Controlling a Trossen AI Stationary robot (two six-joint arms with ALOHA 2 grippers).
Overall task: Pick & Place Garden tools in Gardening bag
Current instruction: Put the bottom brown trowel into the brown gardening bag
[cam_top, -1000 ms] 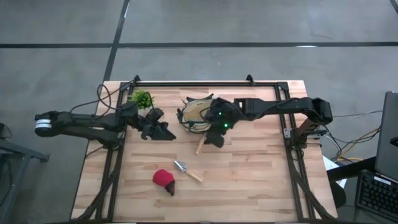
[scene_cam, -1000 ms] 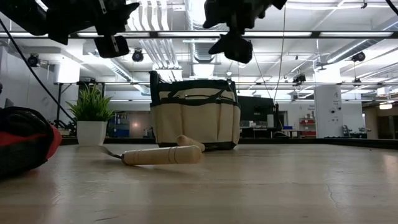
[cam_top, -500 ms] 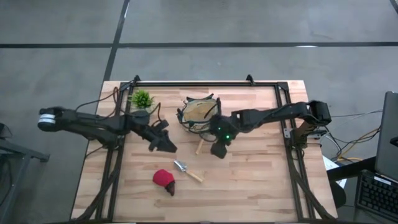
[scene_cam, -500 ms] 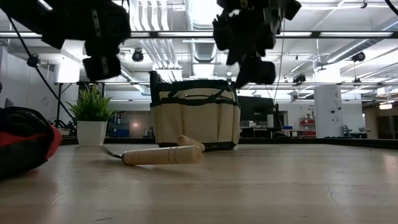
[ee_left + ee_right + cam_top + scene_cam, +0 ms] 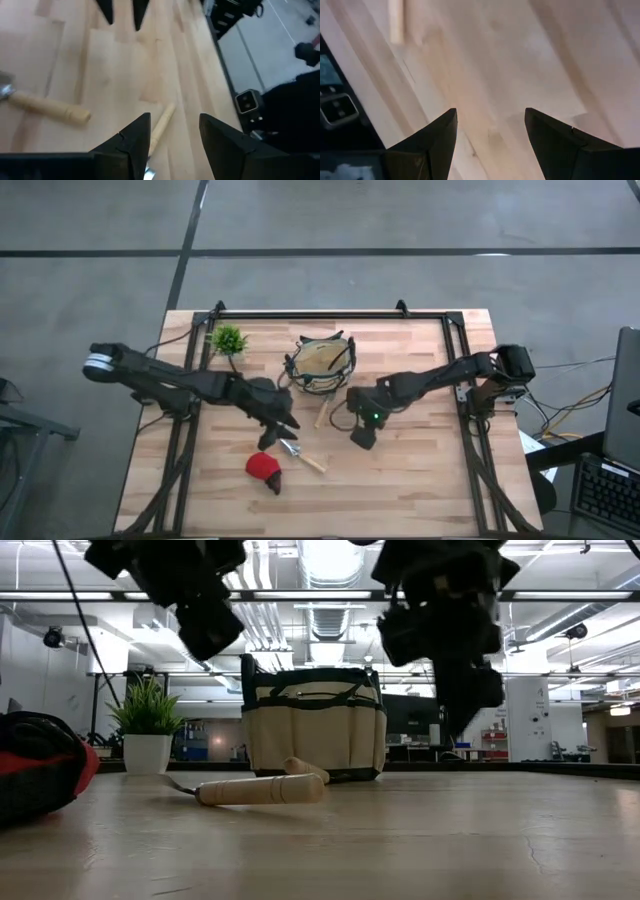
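Hovering left claw (image 5: 284, 427) above trowel (image 5: 301, 455); right claw (image 5: 361, 439) agape, empty

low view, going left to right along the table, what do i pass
red rounded item → potted plant → wooden-handled trowel → gardening bag

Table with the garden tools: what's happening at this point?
Neither gripper holds anything. The left gripper hangs open just above the trowel, beside the red item. The right gripper hangs open over bare wood, near a second wooden handle lying by the gardening bag. These tools remain outside the bag.
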